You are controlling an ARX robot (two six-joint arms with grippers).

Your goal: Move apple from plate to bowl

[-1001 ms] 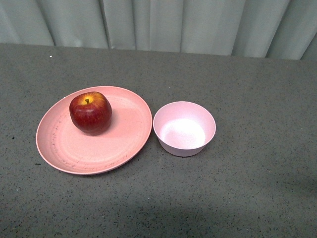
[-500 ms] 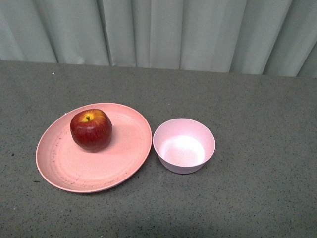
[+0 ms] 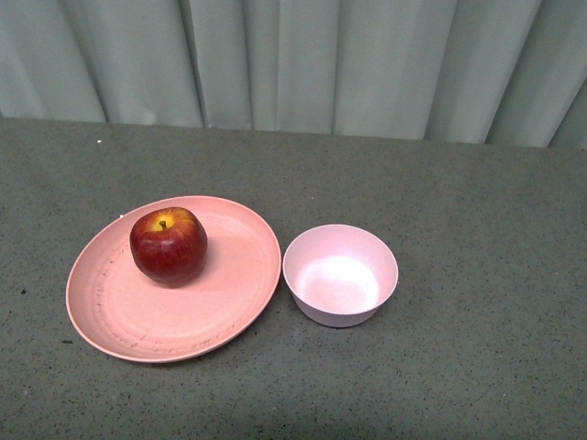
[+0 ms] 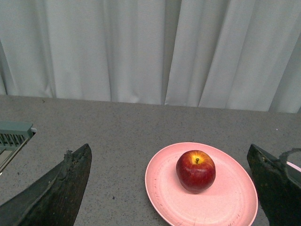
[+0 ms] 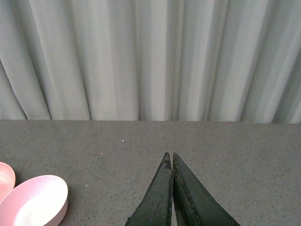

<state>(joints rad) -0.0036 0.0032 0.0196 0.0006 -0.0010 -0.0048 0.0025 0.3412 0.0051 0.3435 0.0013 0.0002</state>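
The apple (image 3: 168, 246) sits upright on the plate (image 3: 220, 298), stem up, with its yellow-orange patch around the stem. It rests on the plate's far part, about midway between its left and right sides. In the left wrist view the apple (image 4: 195, 171) stands near the middle of the plate (image 4: 164, 188).

The plate lies on the left half of the table (image 3: 477, 275), with dark scuff marks along its near rim. The bowl stands just beside the plate, on its right, near the middle of the table. Their rims are very close, and I cannot tell whether they touch. The bowl holds nothing.

Neither arm shows in the front view. In the left wrist view the left fingers (image 4: 63, 186) are spread wide apart, dark and holding nothing. The apple and plate show between them, farther along the table. In the right wrist view the right fingers (image 5: 162, 197) are pressed together with their tips touching and nothing between them. They are over bare table, well apart from the bowl (image 5: 33, 200). A sliver of the plate (image 5: 4, 181) shows just past the bowl.

A pale pleated curtain (image 3: 275, 64) hangs along the far edge of the table. A grey slatted object (image 4: 14, 134) shows at the edge of the left wrist view.
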